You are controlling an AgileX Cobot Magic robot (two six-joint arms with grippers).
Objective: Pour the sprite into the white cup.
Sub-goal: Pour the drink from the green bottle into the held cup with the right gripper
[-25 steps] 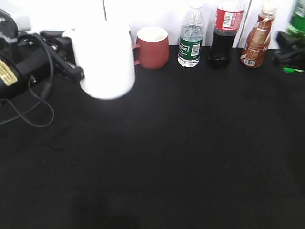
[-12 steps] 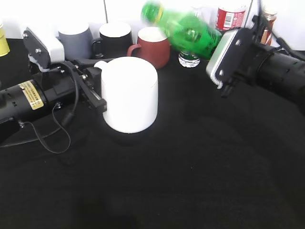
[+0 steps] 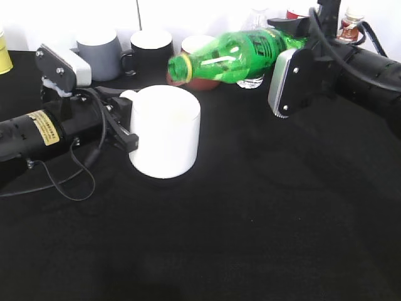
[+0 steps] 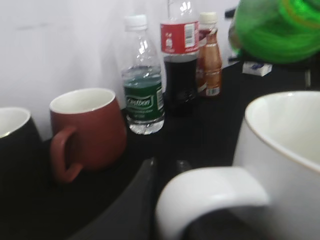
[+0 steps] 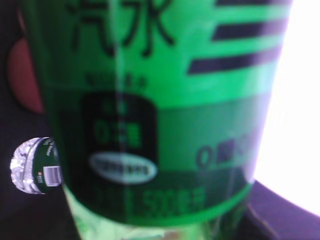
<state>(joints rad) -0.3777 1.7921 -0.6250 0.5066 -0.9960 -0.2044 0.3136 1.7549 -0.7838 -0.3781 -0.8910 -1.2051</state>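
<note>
Tipped lower than before, the bright green translucent plastic sprite bottle (image 3: 235, 53), clamped in the right gripper (image 3: 294, 31), hangs mouth-first above the wide white ceramic cup (image 3: 166, 132), whose handle the left gripper (image 3: 122, 119) pinches.

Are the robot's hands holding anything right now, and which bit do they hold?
Yes. The right gripper holds the sprite near its base, tipped sideways. The left gripper holds the white cup at its handle side.

Right gripper: fingertips hidden where they grip the sprite (image 3: 241, 51).
Sprite label (image 5: 150, 125): blurred, fills most of the right wrist view, cut by the top edge.
White cup (image 4: 280, 165): cut by the left wrist view's right and bottom edges.
Left gripper (image 3: 125, 128): fingertips hidden behind the cup.
</note>
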